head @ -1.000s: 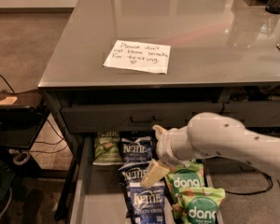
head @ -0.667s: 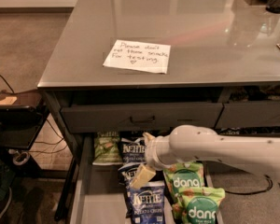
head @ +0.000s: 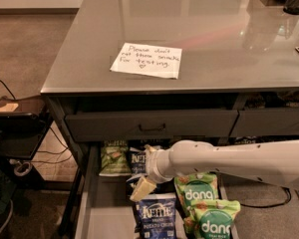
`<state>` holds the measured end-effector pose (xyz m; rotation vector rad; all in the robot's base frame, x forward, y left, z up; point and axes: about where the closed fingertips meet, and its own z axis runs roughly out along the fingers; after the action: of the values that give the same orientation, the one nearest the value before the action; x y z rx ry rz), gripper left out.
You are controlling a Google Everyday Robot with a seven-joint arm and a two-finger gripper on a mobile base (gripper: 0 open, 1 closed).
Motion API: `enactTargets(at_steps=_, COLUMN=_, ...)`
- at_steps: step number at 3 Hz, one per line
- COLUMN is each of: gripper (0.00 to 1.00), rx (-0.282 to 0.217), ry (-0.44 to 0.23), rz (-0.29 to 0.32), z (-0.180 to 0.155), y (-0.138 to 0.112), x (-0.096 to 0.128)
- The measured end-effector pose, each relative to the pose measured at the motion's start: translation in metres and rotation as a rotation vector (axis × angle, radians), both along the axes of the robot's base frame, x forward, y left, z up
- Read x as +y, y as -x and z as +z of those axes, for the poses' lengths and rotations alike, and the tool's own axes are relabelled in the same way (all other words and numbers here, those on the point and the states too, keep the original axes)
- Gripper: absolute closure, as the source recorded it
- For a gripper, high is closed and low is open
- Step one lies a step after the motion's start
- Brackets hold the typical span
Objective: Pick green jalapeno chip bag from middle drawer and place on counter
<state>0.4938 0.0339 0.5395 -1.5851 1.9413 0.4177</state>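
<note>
The green jalapeno chip bag [head: 113,158] lies at the back left of the open middle drawer [head: 103,214], partly under the shut drawer front above it. My gripper [head: 143,169] reaches in from the right on a white arm and hovers over the drawer just right of that bag, above a dark blue Kettle bag [head: 137,159]. Its pale fingers [head: 142,188] are spread apart and hold nothing. The grey glossy counter [head: 224,39] lies above the drawers.
A handwritten paper note [head: 146,60] lies on the counter. The shut upper drawer front [head: 152,126] has a bar handle. Another Kettle bag [head: 157,216] and two bright green dang bags [head: 197,191] [head: 212,224] lie in the drawer. A dark cart [head: 15,131] with cables stands at left.
My arm and gripper have moved left across the drawer, from over the dang bags toward the green jalapeno bag. The bags have not moved.
</note>
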Motion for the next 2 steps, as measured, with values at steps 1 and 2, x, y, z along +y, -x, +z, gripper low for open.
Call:
enactTargets(at_steps=1, gripper=0.0, rx=-0.007, ry=-0.042, rz=0.021, z=-0.018, y=0.0, x=0.014)
enactTargets(at_steps=2, gripper=0.0, rx=-0.019, ry=-0.08, rz=0.076, z=-0.044, y=-0.004, x=0.05)
